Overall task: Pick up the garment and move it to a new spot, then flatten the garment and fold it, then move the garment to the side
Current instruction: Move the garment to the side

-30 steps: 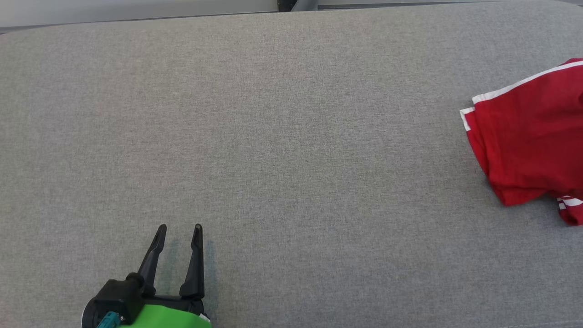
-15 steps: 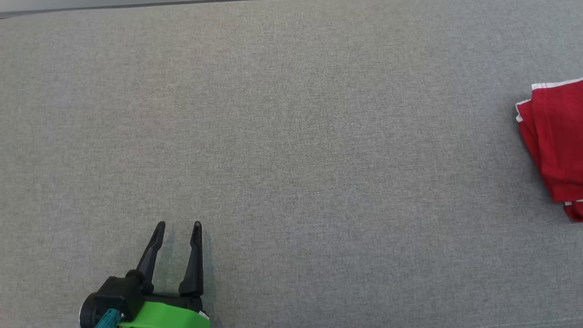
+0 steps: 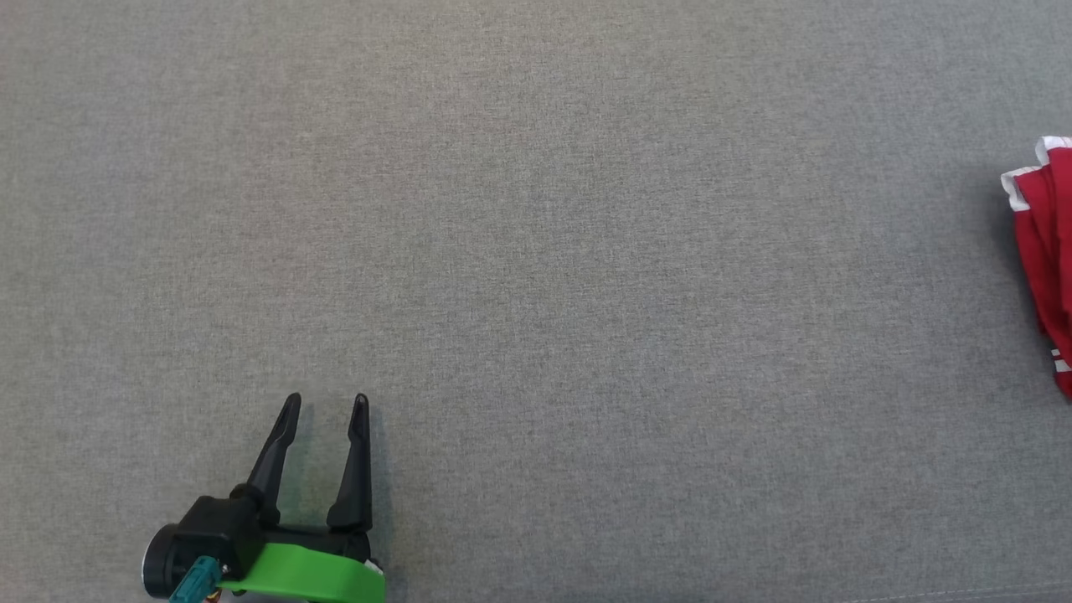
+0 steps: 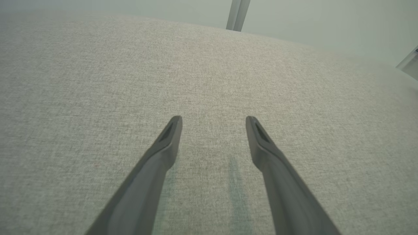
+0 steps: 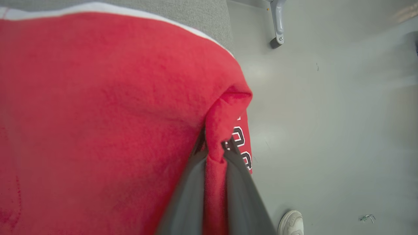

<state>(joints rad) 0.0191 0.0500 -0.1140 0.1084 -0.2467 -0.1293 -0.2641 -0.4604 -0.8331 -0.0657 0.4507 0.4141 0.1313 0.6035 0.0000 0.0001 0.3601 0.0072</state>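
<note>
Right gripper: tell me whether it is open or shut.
Shut on the red garment. In the right wrist view the right gripper has its two dark fingers pinching a fold of fabric between them.

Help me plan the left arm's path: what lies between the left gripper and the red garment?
Bare grey upholstery, in the head view, from the left gripper to the garment.

Left end effector splayed (right pinched)
</note>
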